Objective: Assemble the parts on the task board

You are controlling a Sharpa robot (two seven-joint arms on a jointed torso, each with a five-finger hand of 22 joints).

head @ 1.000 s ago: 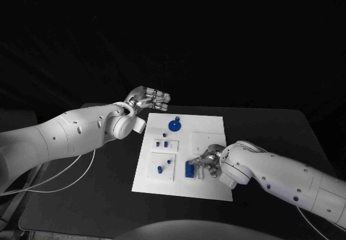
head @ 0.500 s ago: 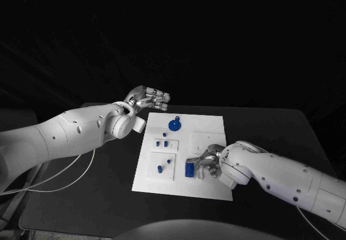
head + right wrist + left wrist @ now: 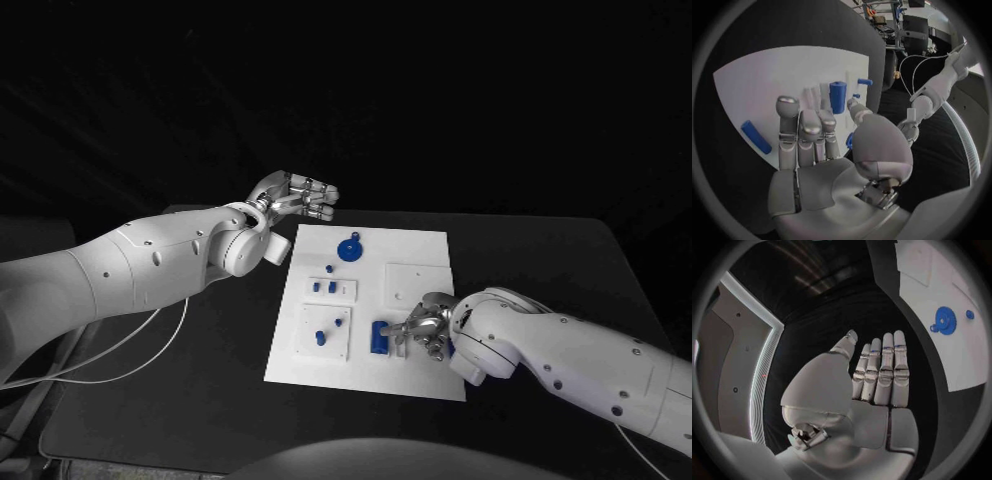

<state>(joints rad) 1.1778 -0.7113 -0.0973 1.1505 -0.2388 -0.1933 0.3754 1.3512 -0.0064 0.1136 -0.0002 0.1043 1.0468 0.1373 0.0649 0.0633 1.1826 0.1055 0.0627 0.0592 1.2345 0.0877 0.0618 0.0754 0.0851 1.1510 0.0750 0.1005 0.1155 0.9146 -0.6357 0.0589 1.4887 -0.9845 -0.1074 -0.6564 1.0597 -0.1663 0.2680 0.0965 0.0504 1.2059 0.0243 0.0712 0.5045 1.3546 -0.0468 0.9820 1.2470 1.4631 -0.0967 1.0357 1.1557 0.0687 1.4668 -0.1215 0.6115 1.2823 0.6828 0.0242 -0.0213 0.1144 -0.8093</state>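
White rectangular task board [image 3: 418,255] mid black worktop [image 3: 173,400]. Blue gear [image 3: 349,249] and several small pegs seated; blue upright block [image 3: 379,337] unfinished. Right hand [image 3: 423,327] beside block, grip unclear. Left hand [image 3: 299,196] off board, fingers together, empty.

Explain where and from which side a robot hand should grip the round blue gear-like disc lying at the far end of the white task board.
Judging by its pose, grip the round blue gear-like disc by its rim, coming from above: it lies flat on the white task board, so only its edge offers opposing surfaces. The left robot hand is nearest.
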